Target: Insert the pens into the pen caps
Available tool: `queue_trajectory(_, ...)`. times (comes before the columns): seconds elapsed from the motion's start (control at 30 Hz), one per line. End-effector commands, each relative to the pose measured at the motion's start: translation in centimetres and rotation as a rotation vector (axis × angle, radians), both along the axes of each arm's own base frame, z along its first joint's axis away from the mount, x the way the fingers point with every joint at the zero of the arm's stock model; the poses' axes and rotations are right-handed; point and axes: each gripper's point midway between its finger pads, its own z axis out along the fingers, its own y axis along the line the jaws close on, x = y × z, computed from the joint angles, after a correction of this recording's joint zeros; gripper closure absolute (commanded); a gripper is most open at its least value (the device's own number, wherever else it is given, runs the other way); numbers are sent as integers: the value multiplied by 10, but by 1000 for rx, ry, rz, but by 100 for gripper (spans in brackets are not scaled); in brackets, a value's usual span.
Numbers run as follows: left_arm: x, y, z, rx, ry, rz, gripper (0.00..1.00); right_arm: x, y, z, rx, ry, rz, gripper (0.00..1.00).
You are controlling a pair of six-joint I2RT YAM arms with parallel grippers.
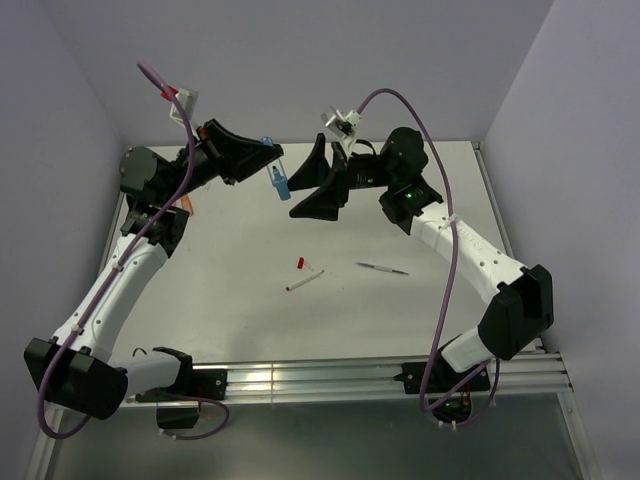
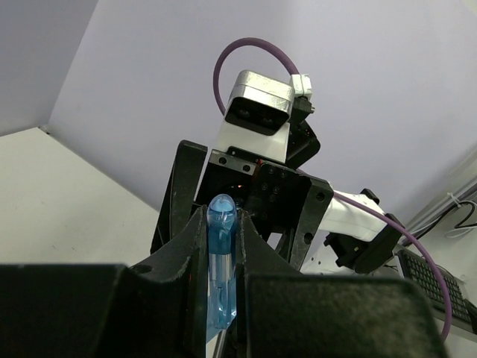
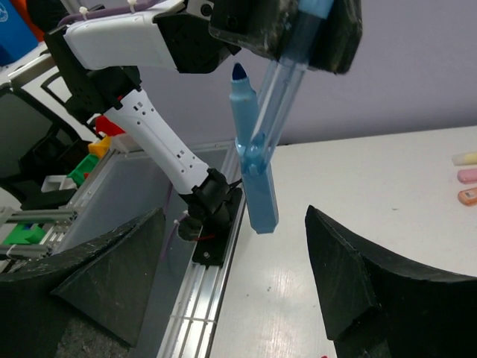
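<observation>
Clamped on a blue pen (image 2: pixel 222 283), the left claw (image 2: pixel 221 224) is raised above the far half of the table (image 1: pixel 240 290), toward 12 o'clock from the table's middle as seen from above. The pen is hung below the fingers, clear of the surface. The right claw (image 3: pixel 233 224) is faced toward it from 3 o'clock, its jaws spread wide and closed on nothing.

The tabletop is white and matt. Near its middle a red cap (image 1: pixel 299 263) is laid. A thin white stick (image 1: pixel 305 281) is set just at 5 o'clock of it, and a thin grey pen (image 1: pixel 382 268) lies apart at 3 o'clock. A yellow pen (image 3: pixel 465 158), a pink pen (image 3: pixel 467 176) and an orange pen (image 3: pixel 467 196) are lined up at the 3 o'clock edge of the right wrist view. A metal rail (image 1: pixel 340 378) is fixed along the table's 6 o'clock edge. Lilac walls (image 1: pixel 400 60) are closed round three sides.
</observation>
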Motion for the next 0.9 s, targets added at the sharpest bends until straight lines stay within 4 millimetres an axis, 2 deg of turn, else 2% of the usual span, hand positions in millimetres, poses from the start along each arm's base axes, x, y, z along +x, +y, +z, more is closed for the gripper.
queue_trajectory(0.0, -12, 1, 21, -18, -93, -15, 100, -7, 2, 28, 53, -82, 16, 18)
queue_trajectory(0.4, -17, -5, 23, 2, -154, -24, 100, -3, 7, 27, 45, -31, 16, 44)
queue_trajectory(0.63, -22, -7, 22, 7, -179, -34, 100, -5, 6, 30, 48, -30, 14, 71)
queue_trajectory(0.87, -22, -8, 23, 8, -193, -36, 100, -8, 4, 28, 46, -29, 16, 88)
